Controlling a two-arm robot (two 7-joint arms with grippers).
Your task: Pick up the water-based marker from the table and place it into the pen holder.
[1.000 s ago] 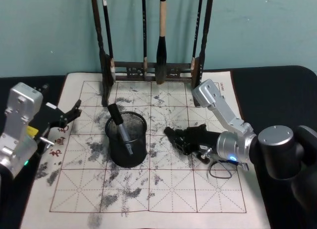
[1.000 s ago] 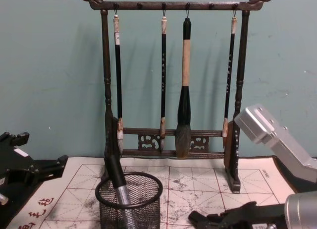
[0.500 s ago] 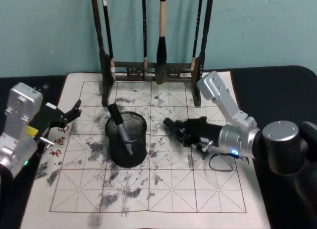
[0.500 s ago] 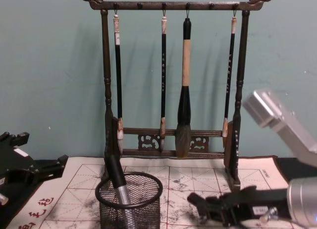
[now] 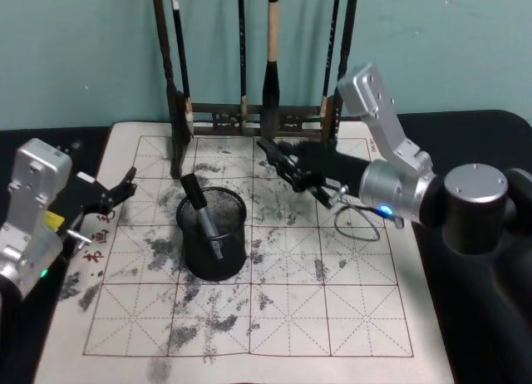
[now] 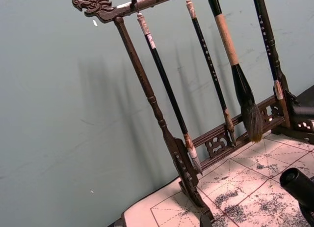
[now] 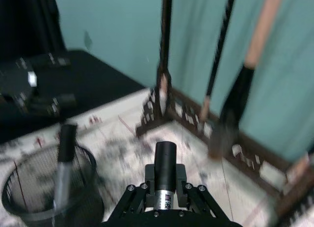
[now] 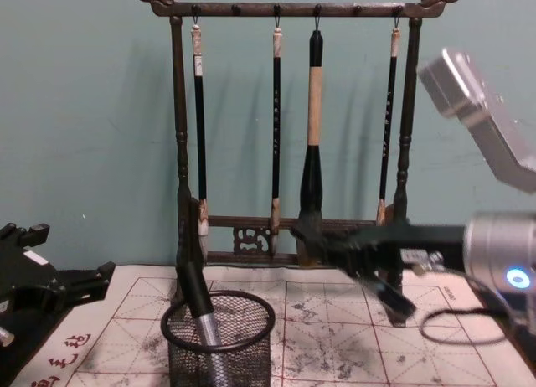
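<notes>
– Where the right tool [image 7: 165,190] hangs in the air, what is in it?
– It is shut tight on the marker [image 7: 165,160]. The black cap end sticks out past the fingers.
– Where is that?
– Up over the paper mat [image 5: 291,301], just in front of the foot of the brush rack [image 8: 180,152]. It is higher than the pen holder [image 5: 233,243] and off to its right, not touching it.
– Is the pen holder empty?
– No, another marker [image 5: 204,211] with a black cap leans inside it, and its top pokes over the rim.
– Where does the pen holder stand?
– On the paper mat, near the rack's left post.
– What about the left tool [image 5: 112,193]?
– It sits at the left edge of the mat, by the black table [image 5: 474,130], with its fingers apart and nothing in them.
</notes>
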